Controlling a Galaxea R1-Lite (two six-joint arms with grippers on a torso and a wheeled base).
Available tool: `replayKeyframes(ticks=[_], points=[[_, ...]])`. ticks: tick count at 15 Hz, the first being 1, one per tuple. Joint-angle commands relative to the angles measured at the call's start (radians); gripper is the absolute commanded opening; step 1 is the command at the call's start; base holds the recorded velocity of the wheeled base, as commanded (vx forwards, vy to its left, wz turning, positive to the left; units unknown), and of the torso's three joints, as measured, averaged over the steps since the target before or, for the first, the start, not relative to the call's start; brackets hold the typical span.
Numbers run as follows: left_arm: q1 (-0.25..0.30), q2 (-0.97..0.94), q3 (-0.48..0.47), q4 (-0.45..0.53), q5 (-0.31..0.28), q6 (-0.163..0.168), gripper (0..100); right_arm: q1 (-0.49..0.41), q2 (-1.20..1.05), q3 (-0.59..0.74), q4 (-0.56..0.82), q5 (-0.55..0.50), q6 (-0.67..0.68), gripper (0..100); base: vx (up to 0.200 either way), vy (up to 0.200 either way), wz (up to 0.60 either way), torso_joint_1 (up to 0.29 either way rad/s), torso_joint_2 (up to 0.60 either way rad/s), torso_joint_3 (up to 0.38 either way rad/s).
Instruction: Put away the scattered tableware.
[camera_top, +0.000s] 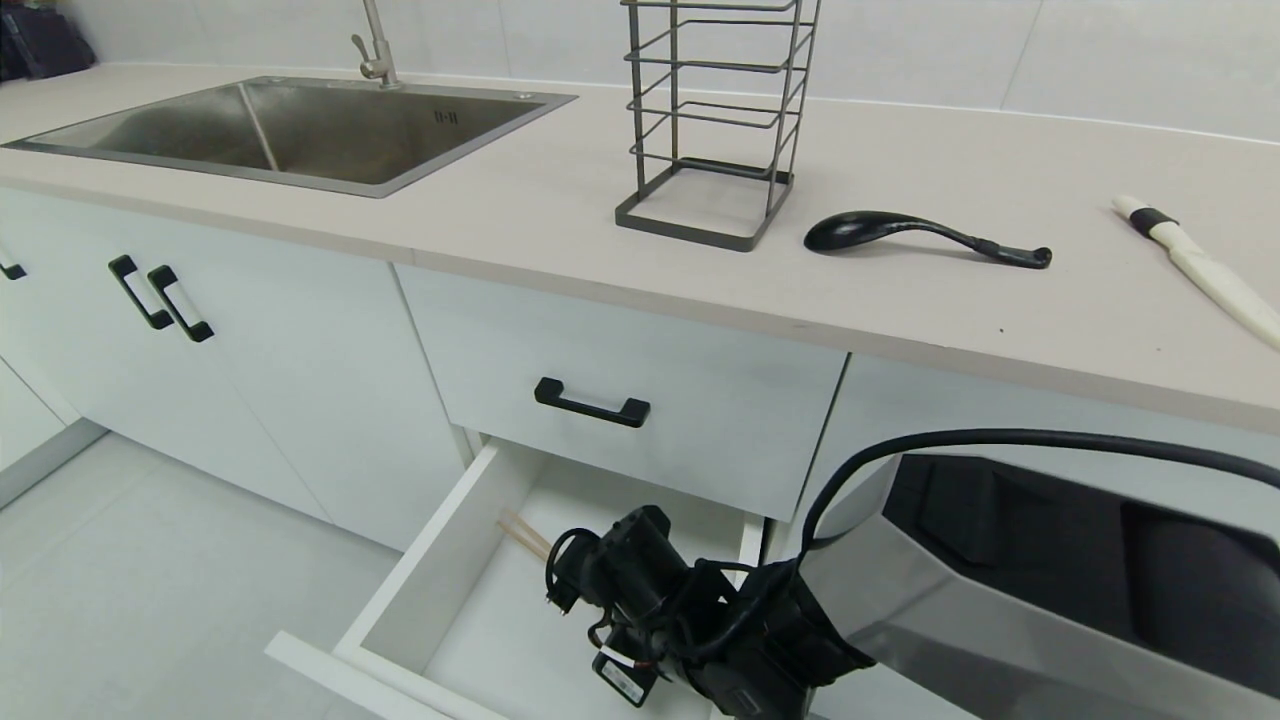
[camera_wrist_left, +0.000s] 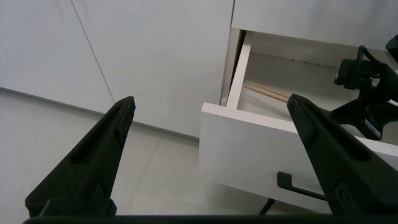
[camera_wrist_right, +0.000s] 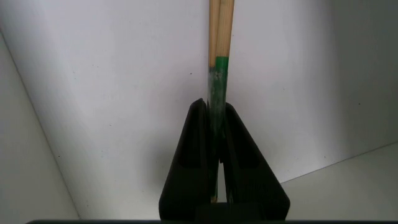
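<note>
A pair of wooden chopsticks (camera_wrist_right: 219, 56) with a green band is clamped between the fingers of my right gripper (camera_wrist_right: 214, 109). It is held low inside the open white bottom drawer (camera_top: 440, 560). The head view has the chopsticks (camera_top: 525, 537) poking out past the right gripper (camera_top: 590, 575) toward the drawer's left wall. On the counter lie a black spoon (camera_top: 900, 235) and a white-handled utensil (camera_top: 1200, 270). My left gripper (camera_wrist_left: 211, 102) hangs open outside the drawer (camera_wrist_left: 249, 149), nothing between its fingers, facing the chopsticks (camera_wrist_left: 267, 93) and the right gripper (camera_wrist_left: 367, 81).
A wire rack (camera_top: 710, 120) stands on the counter just left of the spoon. A steel sink (camera_top: 290, 130) with a tap is at the far left. A shut drawer with a black handle (camera_top: 592, 404) sits right above the open one.
</note>
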Motion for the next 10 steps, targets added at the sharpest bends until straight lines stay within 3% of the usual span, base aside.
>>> replayKeyframes(ticks=[1, 5, 6, 10], points=[[0.0, 0.002, 0.0, 0.0, 0.001, 0.0, 100, 0.003, 0.021, -0.013, 0.0, 0.001, -0.001, 0, 0.0, 0.0, 0.0, 0.0, 0.0, 0.0], [0.0, 0.002, 0.0, 0.0, -0.001, 0.0, 100, 0.004, 0.043, -0.039, 0.0, 0.001, -0.003, 0, 0.0, 0.0, 0.0, 0.0, 0.0, 0.0], [0.0, 0.002, 0.0, 0.0, -0.001, 0.0, 100, 0.004, 0.046, -0.04, 0.0, -0.001, -0.003, 100, 0.0, 0.0, 0.0, 0.0, 0.0, 0.0], [0.0, 0.002, 0.0, 0.0, -0.001, 0.0, 100, 0.0, 0.01, -0.028, 0.002, 0.002, -0.001, 100, 0.0, 0.0, 0.0, 0.0, 0.0, 0.0]])
